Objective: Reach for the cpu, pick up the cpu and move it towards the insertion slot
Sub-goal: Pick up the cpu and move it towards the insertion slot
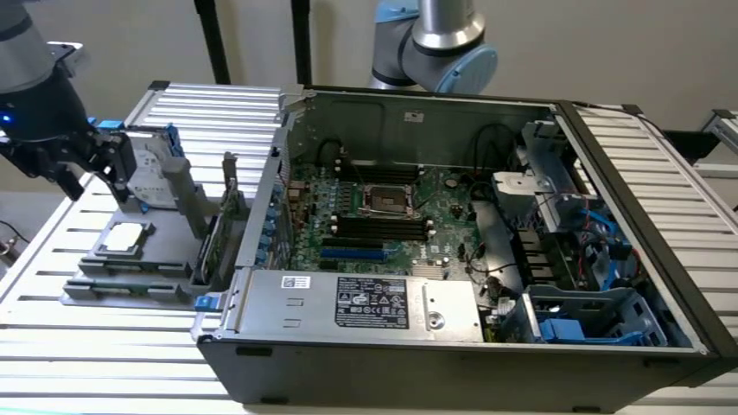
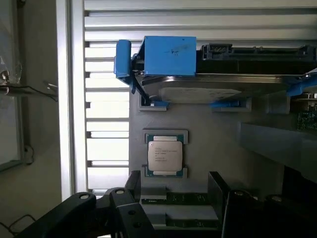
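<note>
the cpu lies untouched below the gripper, whose fingers are spread and empty.

We are looking at a plain room.
We are seeing a pale wall rising behind a ribbed metal worktop, with two dark posts.

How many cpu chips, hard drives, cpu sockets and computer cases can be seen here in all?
cpu: 1
hard drive with blue rails: 1
insertion slot: 1
open computer case: 1
Total: 4
</note>
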